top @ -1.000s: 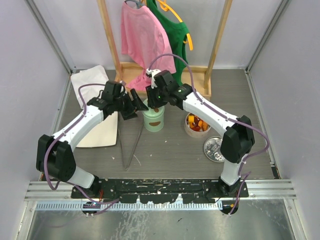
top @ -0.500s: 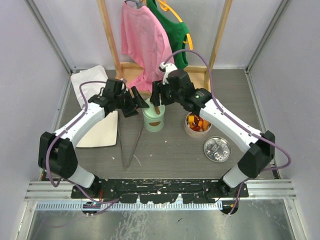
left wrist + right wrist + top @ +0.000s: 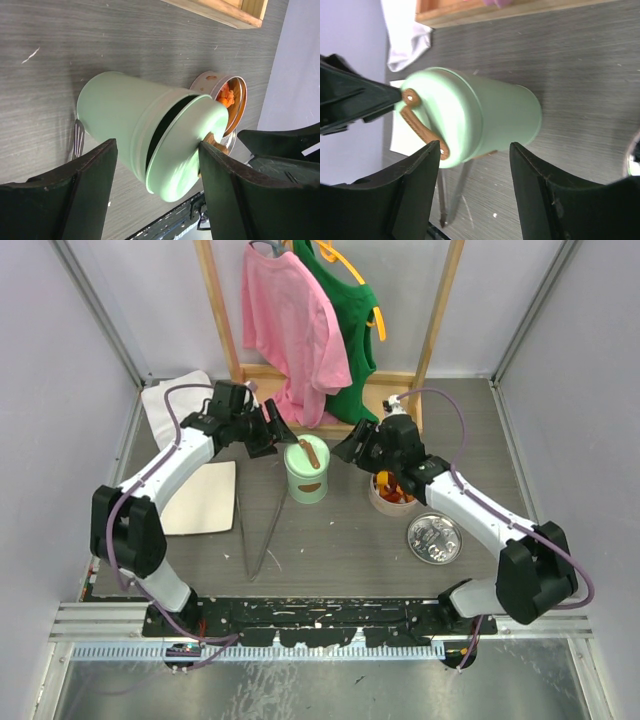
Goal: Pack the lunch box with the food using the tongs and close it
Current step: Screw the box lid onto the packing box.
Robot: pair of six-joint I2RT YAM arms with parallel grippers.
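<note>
The lunch box (image 3: 306, 480) is a pale green cylinder standing mid-table. Its green lid (image 3: 306, 454) with a brown strap handle (image 3: 422, 127) lies on top, tilted, and a dark gap (image 3: 167, 127) shows on one side. My left gripper (image 3: 281, 432) is open just behind and to the left of the lid, and my right gripper (image 3: 344, 451) is open just to its right; neither holds anything. The food (image 3: 396, 486), orange and red pieces, fills a round bowl right of the box. The tongs (image 3: 257, 530) lie flat in a narrow V in front of the box.
A round metal dish (image 3: 434, 538) lies near the right arm. A white cloth (image 3: 188, 455) covers the left side. A wooden rack (image 3: 330, 380) with pink and green shirts stands at the back, close behind both grippers.
My right gripper has opened and drawn back to the right, away from the top of the lunch box, leaving the lid on it. My left gripper has shifted slightly backward.
</note>
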